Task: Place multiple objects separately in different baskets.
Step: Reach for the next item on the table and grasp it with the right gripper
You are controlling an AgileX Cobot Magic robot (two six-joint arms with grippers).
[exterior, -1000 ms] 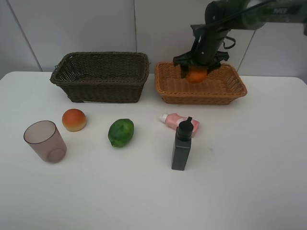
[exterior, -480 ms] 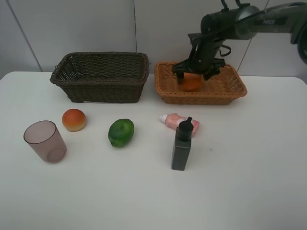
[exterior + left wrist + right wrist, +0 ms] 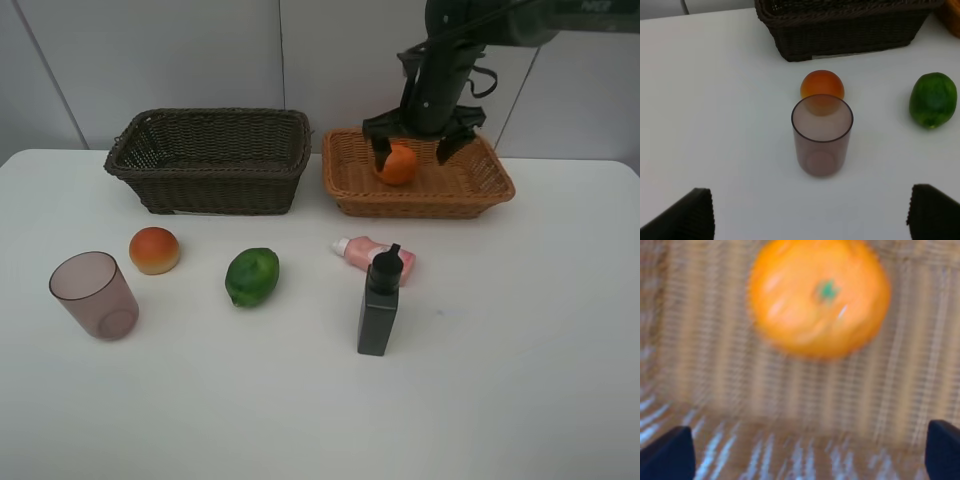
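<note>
The orange (image 3: 398, 165) (image 3: 820, 297) lies loose in the light tan basket (image 3: 480, 185) (image 3: 700, 365). My right gripper (image 3: 413, 150) (image 3: 805, 454) hangs open just above it, a finger on each side, not touching. On the table sit the purplish cup (image 3: 94, 294) (image 3: 822, 135), the red-orange fruit (image 3: 154, 250) (image 3: 822, 84), the green lime (image 3: 252, 276) (image 3: 932, 99), the pink bottle (image 3: 362, 251) lying flat and the black bottle (image 3: 379, 302) upright. The dark brown basket (image 3: 210, 160) (image 3: 840, 30) holds nothing I can see. My left gripper (image 3: 810, 215) is open, a short way back from the cup.
The white table (image 3: 520, 350) runs to a pale wall behind both baskets. The baskets stand side by side at the back with a narrow gap between them. The black bottle stands a little in front of the pink one. My left arm is outside the exterior view.
My right gripper lowered the orange into the tan basket, opened and let it go, then rose slightly. The left arm and the other objects stayed still.
</note>
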